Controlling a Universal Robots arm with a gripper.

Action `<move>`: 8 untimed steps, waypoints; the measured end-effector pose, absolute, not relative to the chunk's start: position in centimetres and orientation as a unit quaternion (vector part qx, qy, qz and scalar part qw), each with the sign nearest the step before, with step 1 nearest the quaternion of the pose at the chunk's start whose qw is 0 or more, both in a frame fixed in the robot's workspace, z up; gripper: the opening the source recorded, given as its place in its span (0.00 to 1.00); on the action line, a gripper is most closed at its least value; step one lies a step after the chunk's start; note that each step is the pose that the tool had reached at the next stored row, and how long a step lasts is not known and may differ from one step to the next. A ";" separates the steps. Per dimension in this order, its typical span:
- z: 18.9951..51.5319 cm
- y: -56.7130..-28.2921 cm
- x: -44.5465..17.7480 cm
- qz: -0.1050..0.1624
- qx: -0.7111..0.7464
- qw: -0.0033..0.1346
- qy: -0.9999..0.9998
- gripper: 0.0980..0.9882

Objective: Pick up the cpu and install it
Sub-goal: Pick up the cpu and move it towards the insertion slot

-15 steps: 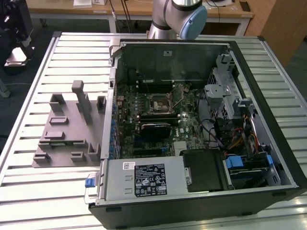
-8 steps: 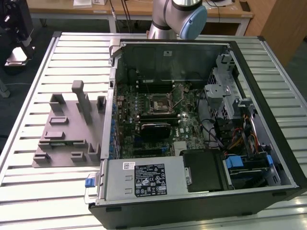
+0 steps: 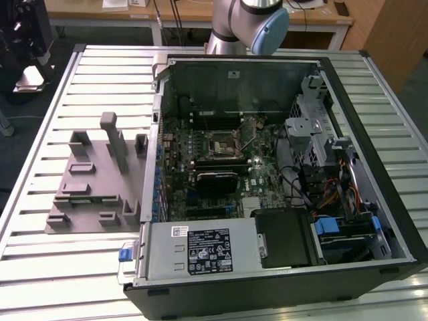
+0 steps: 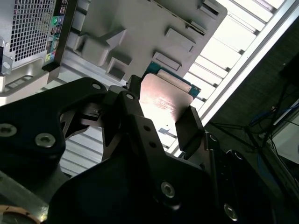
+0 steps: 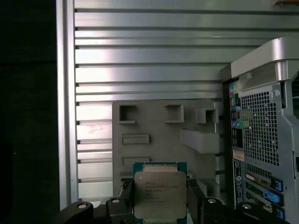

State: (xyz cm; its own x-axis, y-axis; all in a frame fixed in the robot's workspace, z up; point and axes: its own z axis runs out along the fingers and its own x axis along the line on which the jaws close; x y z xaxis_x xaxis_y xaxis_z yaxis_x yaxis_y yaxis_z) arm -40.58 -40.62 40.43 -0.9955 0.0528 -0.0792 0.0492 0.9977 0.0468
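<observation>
Silvery cpu [image 5: 160, 193] w/ green rim, blk fingers [image 4: 189, 129].

The silver-grey robot arm with a pale blue joint cap [image 3: 251, 23] rises at the top middle of the exterior view. In both wrist views the black two-fingered metal tool [image 4: 161, 109] [image 5: 160, 198] is clamped on the small flat square silvery-grey cpu [image 5: 160, 189], with a black finger [image 4: 189, 127] pressed against each of two opposite edges and the chip's metal face reaching out past the fingertips
</observation>
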 end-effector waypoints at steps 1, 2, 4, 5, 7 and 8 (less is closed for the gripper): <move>40.4 -40.6 -40.5 0.022 0.026 0.040 0.999 0.50; 40.4 -40.6 -40.3 0.022 0.026 0.040 0.999 0.50; 40.4 -40.6 -40.1 0.022 0.026 0.040 0.999 0.50; 40.4 -40.6 -39.9 0.022 0.026 0.040 0.999 0.50; 40.4 -40.6 -39.7 0.022 0.026 0.040 0.999 0.50; 40.4 -40.6 -39.6 0.022 0.026 0.040 0.999 0.50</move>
